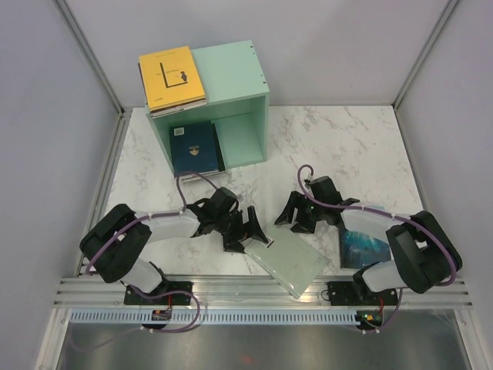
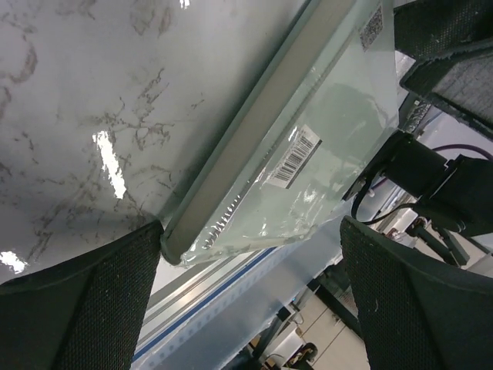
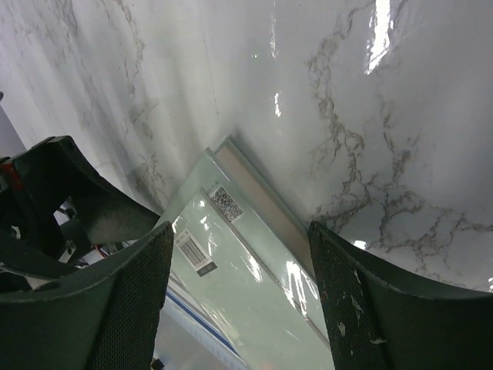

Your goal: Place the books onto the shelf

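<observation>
The shelf [image 1: 231,73] stands at the far side of the marble bench [image 1: 370,154], its open side facing the arms. On its top panel lies a small stack of books, and the yellow-orange book [image 1: 171,75] is uppermost. Its cover carries thin dark lines and a small dark figure; any title is too small to read. Inside the shelf, at the left, a dark blue book [image 1: 194,148] lies flat with a pale label near its top corner, the print illegible.

The pale mint-green book [image 1: 291,264] lies flat near the front edge of the bench, between the two arms, with its near corner over the metal rail. It is wrapped in clear film. The left wrist view shows a white barcode label [image 2: 295,156] and a small square code sticker [image 2: 371,25] on it; the digits cannot be made out.

The left tool [image 1: 248,235] is spread wide and grips nothing. Its fingers [image 2: 85,308] stand on either side of the mint-green book's corner. The right tool [image 1: 296,223] sits at the book's far end, its fingers also apart and empty, with the book's stickers showing between them.

A teal-blue book [image 1: 362,248] lies on the bench, partly under the right arm.
</observation>
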Action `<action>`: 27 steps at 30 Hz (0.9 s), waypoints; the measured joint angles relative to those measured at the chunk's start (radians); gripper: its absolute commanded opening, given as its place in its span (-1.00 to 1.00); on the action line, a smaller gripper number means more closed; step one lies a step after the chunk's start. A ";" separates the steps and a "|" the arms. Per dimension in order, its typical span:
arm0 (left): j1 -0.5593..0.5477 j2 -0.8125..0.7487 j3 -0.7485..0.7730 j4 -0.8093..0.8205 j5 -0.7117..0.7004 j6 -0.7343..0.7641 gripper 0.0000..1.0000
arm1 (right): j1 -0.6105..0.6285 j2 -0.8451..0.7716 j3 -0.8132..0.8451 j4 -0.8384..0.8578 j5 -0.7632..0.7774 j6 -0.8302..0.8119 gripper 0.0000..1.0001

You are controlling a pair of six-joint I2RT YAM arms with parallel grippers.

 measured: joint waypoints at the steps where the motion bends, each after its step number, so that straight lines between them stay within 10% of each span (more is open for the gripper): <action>1: -0.001 0.009 0.011 -0.008 0.000 -0.006 0.99 | -0.001 0.000 0.002 -0.001 -0.006 -0.008 0.52; 18: 0.054 0.232 0.356 -0.174 -0.136 0.077 1.00 | 0.055 -0.183 -0.058 -0.230 -0.016 -0.124 0.51; 27: 0.032 -0.222 0.320 -0.593 -0.442 0.105 1.00 | 0.055 -0.208 -0.062 -0.272 0.010 -0.156 0.51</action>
